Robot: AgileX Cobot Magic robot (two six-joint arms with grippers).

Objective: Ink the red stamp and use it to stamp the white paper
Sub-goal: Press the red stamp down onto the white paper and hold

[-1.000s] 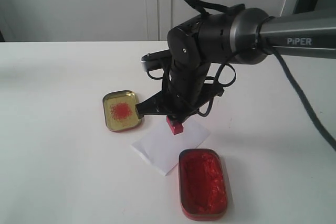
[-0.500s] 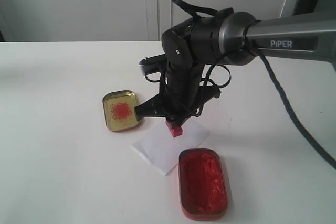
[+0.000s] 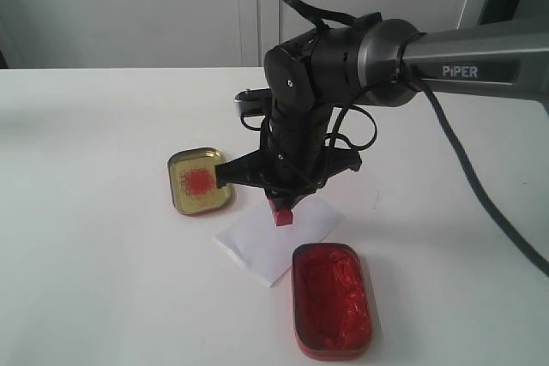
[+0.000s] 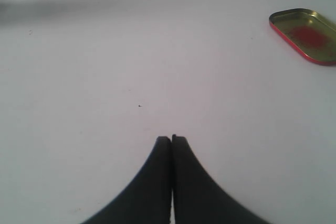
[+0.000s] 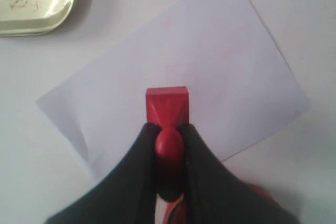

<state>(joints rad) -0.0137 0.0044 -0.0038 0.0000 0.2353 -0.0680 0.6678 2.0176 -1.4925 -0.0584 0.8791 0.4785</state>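
right gripper (image 5: 168, 129) pinches the red stamp (image 5: 167, 102) over the white paper (image 5: 220, 51), mid-frame; no print visible, so stamping looks undone; left gripper (image 4: 171, 140) pressed together, empty

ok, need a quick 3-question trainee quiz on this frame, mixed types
1. True or false: the right hand grips the red stamp by its knob.
2. The left hand is: A) open, B) shut and empty, C) holding a tin.
3. What lies between the gold tin and the red ink tin?
Key: 1 true; 2 B; 3 the white paper.
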